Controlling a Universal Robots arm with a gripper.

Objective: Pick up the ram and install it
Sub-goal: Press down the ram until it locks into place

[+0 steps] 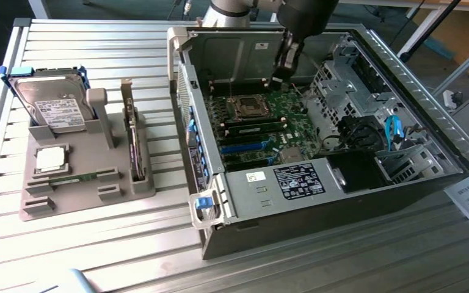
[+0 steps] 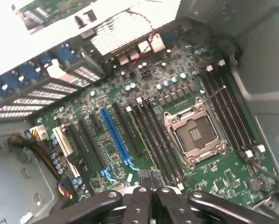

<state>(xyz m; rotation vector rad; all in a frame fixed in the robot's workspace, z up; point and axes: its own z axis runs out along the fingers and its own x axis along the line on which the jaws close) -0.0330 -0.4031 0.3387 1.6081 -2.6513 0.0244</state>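
**Exterior view:** The ram (image 1: 73,179) seems to be the thin green stick lying flat in a slot of the grey holder (image 1: 112,194), near the table's (image 1: 96,256) front-left corner. Its chips are too small to make out. The gripper (image 1: 287,66) is well apart from it, reaching down inside the open case (image 1: 316,213) over the right-hand part of the motherboard (image 1: 287,131), to the right of the empty socket (image 1: 249,108). The holder also carries 1 hard drive (image 1: 51,110) standing at its far end, 1 square silver chip (image 1: 49,159) lying flat, and 1 dark card (image 1: 137,146) on edge in a long slot.

**Wrist view:** The gripper (image 2: 151,179) has its 2 fingertips (image 2: 144,176) drawn together, with no green board seen between them. They hang well above the ends of the dark memory slots (image 2: 153,140) beside the socket (image 2: 195,135). A blue slot (image 2: 115,135) runs beside them.
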